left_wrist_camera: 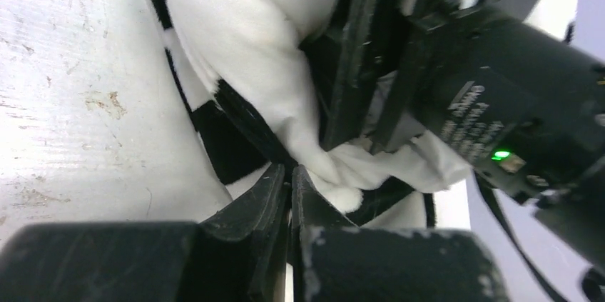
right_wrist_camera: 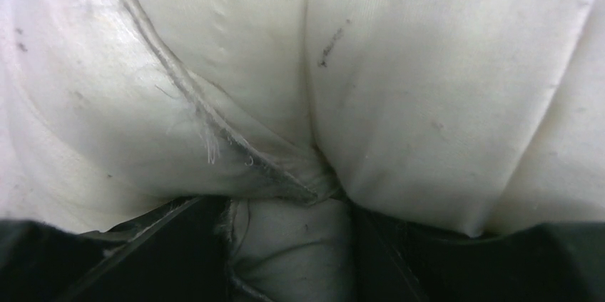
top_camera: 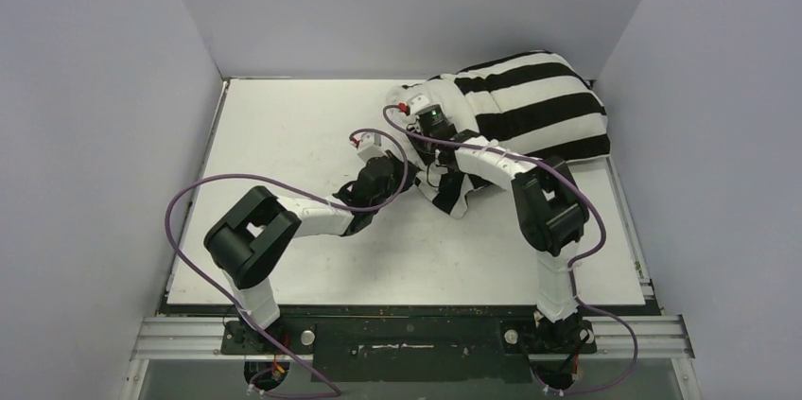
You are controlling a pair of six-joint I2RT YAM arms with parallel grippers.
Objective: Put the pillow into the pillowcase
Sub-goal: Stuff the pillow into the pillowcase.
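Observation:
The black-and-white striped pillowcase (top_camera: pixel 530 107) lies bulging at the back right of the table, its loose open end trailing toward the middle. My right gripper (top_camera: pixel 427 116) is at that open end. In the right wrist view the off-white pillow (right_wrist_camera: pixel 428 88) fills the frame, and my right gripper (right_wrist_camera: pixel 285 209) is part open around a bunched fold of it. My left gripper (top_camera: pixel 423 182) reaches in from the left, at the trailing hem. Seen from the left wrist, my left gripper (left_wrist_camera: pixel 290 170) is pinched shut on the striped pillowcase (left_wrist_camera: pixel 221 145) edge, just below the right arm's black wrist (left_wrist_camera: pixel 499 102).
The white table (top_camera: pixel 303 135) is boxed in by grey walls on three sides. Purple cables (top_camera: pixel 189 197) loop off both arms. The two wrists are close together near the pillowcase opening. A metal rail (top_camera: pixel 407 336) runs along the near edge.

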